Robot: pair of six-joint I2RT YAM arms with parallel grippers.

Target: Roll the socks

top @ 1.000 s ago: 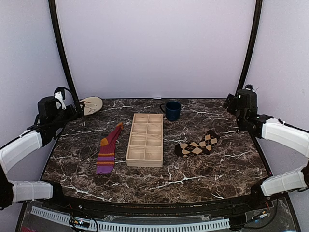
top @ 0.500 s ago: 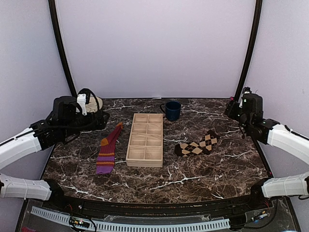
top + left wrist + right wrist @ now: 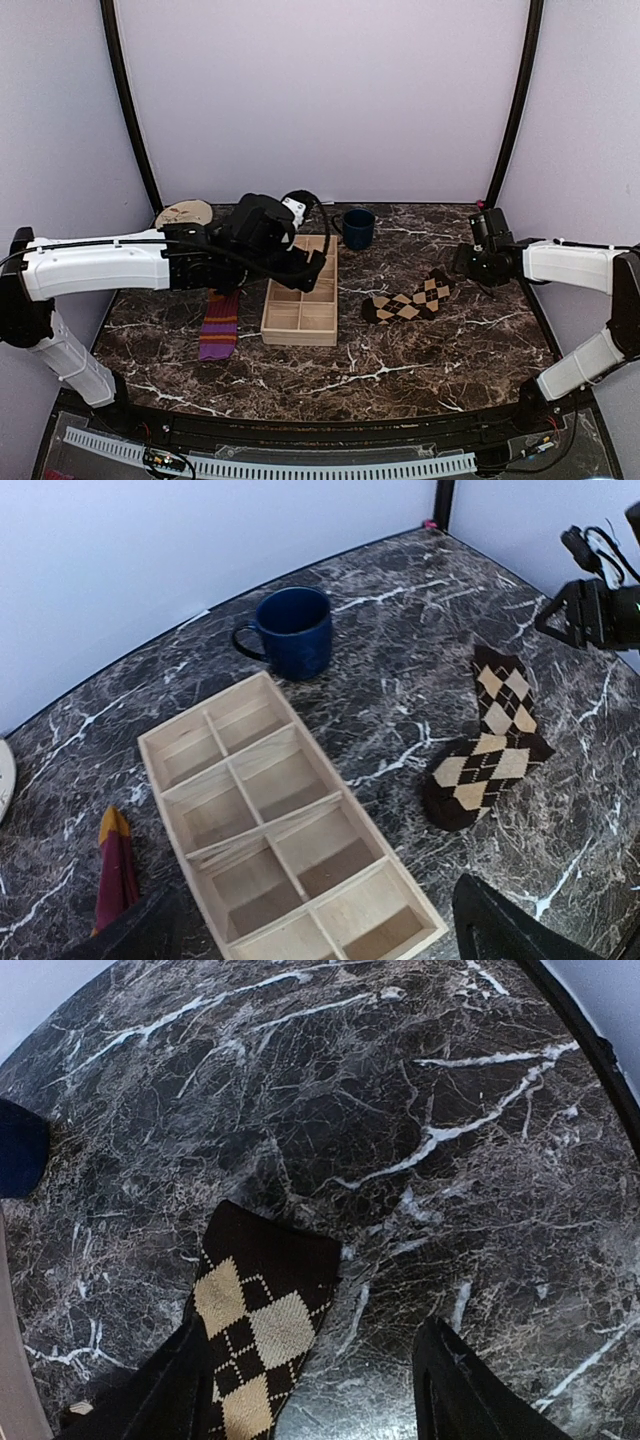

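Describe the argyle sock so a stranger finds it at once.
Start at the marble table, then the wooden tray at its middle. Right of the tray lies the argyle sock, flat: dark brown with tan diamonds, unlike the purple striped sock on the left.

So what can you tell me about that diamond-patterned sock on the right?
The argyle sock is dark brown knit with tan diamonds. It lies flat and unrolled on the marble table, bent at the heel, with its toe toward the wooden tray and its cuff toward the far right. The open right gripper hangs over the cuff end; it does not touch the sock.
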